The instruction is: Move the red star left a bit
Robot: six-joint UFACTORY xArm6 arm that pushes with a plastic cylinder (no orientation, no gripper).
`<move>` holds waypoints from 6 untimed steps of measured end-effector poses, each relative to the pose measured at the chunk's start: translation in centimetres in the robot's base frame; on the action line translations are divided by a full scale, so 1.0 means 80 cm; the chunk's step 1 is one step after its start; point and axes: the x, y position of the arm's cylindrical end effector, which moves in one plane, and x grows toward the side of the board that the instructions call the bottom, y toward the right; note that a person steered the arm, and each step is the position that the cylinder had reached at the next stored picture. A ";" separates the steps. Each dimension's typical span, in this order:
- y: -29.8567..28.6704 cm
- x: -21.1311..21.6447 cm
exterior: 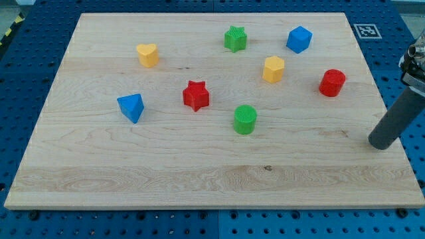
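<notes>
The red star [196, 95] lies on the wooden board [99, 166], a little left of the middle. My tip [381, 143] rests on the board near its right edge, far to the right of the red star. The green cylinder [245, 119] lies between them, just right of and below the star. The red cylinder [332, 82] is up and left of my tip. The rod leans up to the view's right.
A blue triangular block [131, 107] lies left of the red star. A yellow heart-like block [147, 54] sits at upper left. A green star [235, 38], a blue hexagonal block [299, 39] and a yellow hexagonal block [273, 69] sit toward the top.
</notes>
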 end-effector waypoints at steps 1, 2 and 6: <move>0.000 0.001; -0.001 0.001; -0.243 -0.078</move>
